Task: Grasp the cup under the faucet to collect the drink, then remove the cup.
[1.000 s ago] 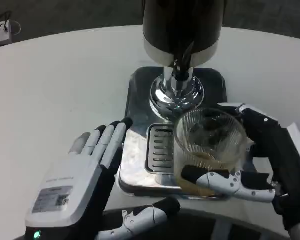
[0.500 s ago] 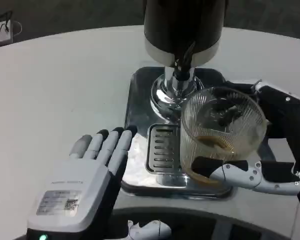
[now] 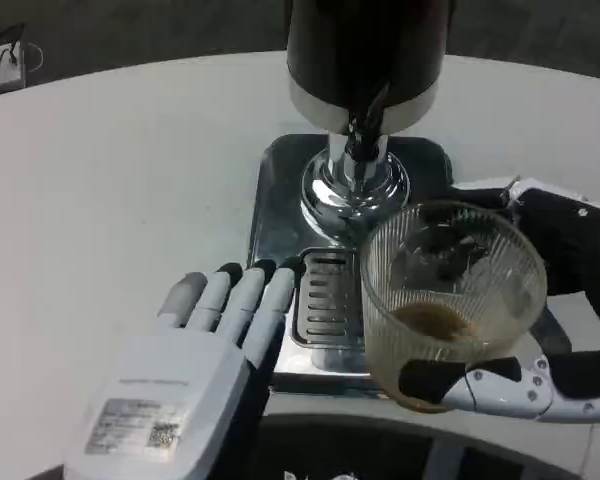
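Note:
A ribbed clear glass cup [image 3: 450, 295] with a little brown drink at its bottom is held by my right hand [image 3: 540, 330], thumb across its lower front and fingers behind it. The cup hangs right of and in front of the black faucet [image 3: 363, 125], above the right part of the steel base [image 3: 325, 295]. The dispenser has a dark body with a chrome band [image 3: 365, 55] and a chrome foot [image 3: 352, 195]. My left hand [image 3: 185, 380] is held open above the table at the lower left, fingertips in view over the left part of the steel base [image 3: 275, 200].
The dispenser's square steel base stands at the table's middle. White tabletop [image 3: 110, 180] stretches to the left and behind. A cable and small device [image 3: 0, 60] sit at the far left corner. The table's front edge runs just below the base.
My right hand has carried the cup rightward and toward me, away from under the faucet. My left hand has moved right, toward the drip tray.

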Controlling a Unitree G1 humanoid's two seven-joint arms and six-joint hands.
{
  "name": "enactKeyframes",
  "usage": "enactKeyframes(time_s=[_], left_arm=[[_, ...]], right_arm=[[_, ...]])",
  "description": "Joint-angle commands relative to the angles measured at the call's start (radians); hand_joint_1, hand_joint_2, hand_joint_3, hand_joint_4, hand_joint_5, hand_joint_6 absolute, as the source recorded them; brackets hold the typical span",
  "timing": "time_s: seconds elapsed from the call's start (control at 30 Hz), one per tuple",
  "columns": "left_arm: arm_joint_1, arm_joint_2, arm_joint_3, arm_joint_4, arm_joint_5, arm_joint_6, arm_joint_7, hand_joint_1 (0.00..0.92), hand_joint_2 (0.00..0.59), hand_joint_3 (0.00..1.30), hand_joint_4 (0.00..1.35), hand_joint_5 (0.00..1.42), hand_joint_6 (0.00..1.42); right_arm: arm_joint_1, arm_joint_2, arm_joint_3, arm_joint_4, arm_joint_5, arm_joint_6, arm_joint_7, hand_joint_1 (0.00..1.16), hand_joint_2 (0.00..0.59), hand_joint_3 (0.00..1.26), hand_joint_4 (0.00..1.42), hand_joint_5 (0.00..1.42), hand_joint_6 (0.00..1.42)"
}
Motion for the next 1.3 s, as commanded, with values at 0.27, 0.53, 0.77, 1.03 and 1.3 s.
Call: enactKeyframes(time_s=[0.27, 0.53, 0.77, 1.03, 1.3], left_arm=[[0.018, -0.014, -0.003, -0.028, 0.026, -0.07, -0.032, 0.076, 0.077, 0.0, 0.0, 0.0, 0.0], [0.008, -0.036, 0.002, -0.03, 0.041, -0.081, -0.042, 0.068, 0.075, 0.0, 0.0, 0.0, 0.0], [-0.001, -0.049, 0.008, -0.013, 0.038, -0.081, -0.042, 0.066, 0.075, 0.0, 0.0, 0.0, 0.0], [0.001, -0.056, 0.013, -0.004, 0.03, -0.077, -0.035, 0.065, 0.075, 0.0, 0.0, 0.0, 0.0], [0.008, -0.061, 0.016, -0.003, 0.028, -0.076, -0.033, 0.065, 0.075, 0.0, 0.0, 0.0, 0.0]], right_arm=[[0.039, -0.014, -0.059, -0.052, 0.072, -0.025, 0.014, 1.16, 0.081, 0.91, 1.05, 1.22, 1.42], [0.051, -0.023, -0.074, -0.062, 0.089, -0.037, 0.014, 1.16, 0.081, 0.91, 1.05, 1.22, 1.42], [0.045, -0.026, -0.063, -0.065, 0.086, -0.025, 0.01, 1.16, 0.081, 0.91, 1.05, 1.2, 1.42], [0.048, -0.027, -0.063, -0.075, 0.082, -0.014, 0.007, 1.16, 0.081, 0.91, 1.05, 1.21, 1.42], [0.049, -0.025, -0.069, -0.078, 0.087, -0.005, 0.006, 1.16, 0.081, 0.91, 1.05, 1.21, 1.42]])
